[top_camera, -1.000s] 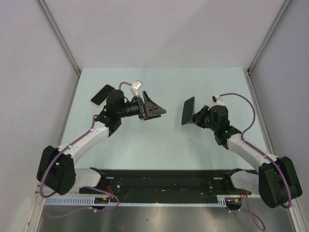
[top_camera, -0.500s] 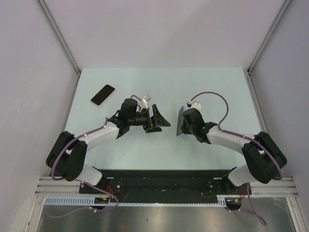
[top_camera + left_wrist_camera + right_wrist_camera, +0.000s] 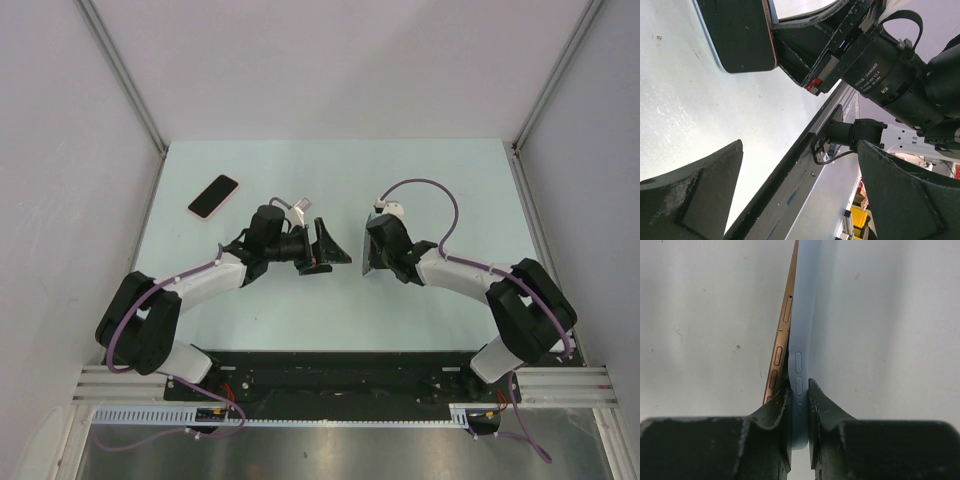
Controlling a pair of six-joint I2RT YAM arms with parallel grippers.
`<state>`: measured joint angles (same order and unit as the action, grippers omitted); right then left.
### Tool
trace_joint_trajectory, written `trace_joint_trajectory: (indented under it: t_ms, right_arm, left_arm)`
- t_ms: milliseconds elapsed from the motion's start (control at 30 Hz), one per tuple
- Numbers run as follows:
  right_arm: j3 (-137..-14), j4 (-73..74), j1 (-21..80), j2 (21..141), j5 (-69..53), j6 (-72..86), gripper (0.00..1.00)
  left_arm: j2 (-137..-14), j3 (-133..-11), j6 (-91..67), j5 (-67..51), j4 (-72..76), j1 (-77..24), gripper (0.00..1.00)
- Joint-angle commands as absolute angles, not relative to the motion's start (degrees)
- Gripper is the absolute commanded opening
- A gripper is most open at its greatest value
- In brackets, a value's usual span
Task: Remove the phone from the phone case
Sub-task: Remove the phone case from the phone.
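My right gripper (image 3: pixel 380 252) (image 3: pixel 799 407) is shut on the light blue phone case (image 3: pixel 803 335), pinching its edge. The case stands edge-up over the table. The gold-edged phone (image 3: pixel 782 347) sits in it, and its side has come away from the case wall beside the left finger. In the left wrist view the phone's dark screen (image 3: pixel 742 35) faces my left gripper (image 3: pixel 800 150) (image 3: pixel 338 245). That gripper is wide open and holds nothing, a short gap to the left of the phone (image 3: pixel 372 248).
A second phone in a pink case (image 3: pixel 213 196) lies flat at the back left of the pale green table (image 3: pixel 440 180). Grey walls close in three sides. The black rail (image 3: pixel 340 372) with the arm bases runs along the near edge.
The right arm has swung left to the table's middle, carrying the cased phone. The left arm has come down facing the cased phone.
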<state>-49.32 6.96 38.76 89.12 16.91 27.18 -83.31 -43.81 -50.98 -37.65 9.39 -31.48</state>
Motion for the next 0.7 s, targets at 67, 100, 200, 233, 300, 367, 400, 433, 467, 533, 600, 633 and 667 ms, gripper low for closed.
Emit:
trace_joint_trajectory:
  t_ms: [67,100,200,233,300,367,400,433,467,533,600,633,667]
  right_arm:
    - [-51.4,5.0,38.7,95.7,15.3,25.8,0.17]
    - [-51.5,4.9,38.7,96.2,15.2,25.8,0.18]
    - [-52.3,4.9,38.7,97.7,15.3,25.6,0.1]
    - [-52.6,5.3,38.8,97.7,15.7,25.7,0.0]
    - [-52.9,5.7,38.8,97.3,16.1,25.6,0.0]
    - [-53.1,6.9,39.2,96.0,16.5,25.1,0.0]
    - [-53.2,7.5,39.4,95.5,16.7,25.0,0.0]
    - [-53.3,8.8,39.5,94.7,17.0,24.4,0.0]
    - [-53.3,9.6,40.1,94.0,17.3,24.2,0.0]
    - [-53.3,12.3,40.7,91.7,19.1,23.3,0.0]
    - [-53.6,14.6,41.8,89.6,20.2,22.0,0.0]
    - [-53.8,16.9,42.3,89.0,21.4,21.5,0.0]
    - [-53.9,18.2,43.0,88.4,22.1,20.7,0.0]
  left_arm:
    - [-83.3,-43.7,-48.8,-37.5,9.4,-31.5,1.0]
    - [-83.1,-43.5,-48.7,-37.2,9.3,-31.6,1.0]
    - [-81.7,-43.0,-48.1,-36.0,8.6,-31.6,1.0]
    - [-81.4,-42.7,-48.0,-35.9,8.4,-31.5,1.0]
    - [-81.3,-42.5,-47.9,-35.8,8.2,-31.5,1.0]
    - [-81.1,-42.5,-47.9,-35.7,8.1,-31.6,1.0]
    - [-81.3,-42.5,-48.6,-35.9,8.3,-31.5,1.0]
    - [-81.4,-41.9,-49.3,-37.0,10.1,-31.4,1.0]
    - [-81.6,-41.7,-50.2,-37.7,11.2,-31.1,1.0]
    - [-82.1,-41.7,-51.7,-38.3,12.0,-31.1,1.0]
    - [-82.4,-41.8,-52.1,-38.2,12.0,-31.1,1.0]
    - [-82.6,-41.9,-52.2,-38.0,11.7,-31.1,1.0]
    - [-82.9,-42.0,-52.4,-37.6,11.5,-31.1,1.0]
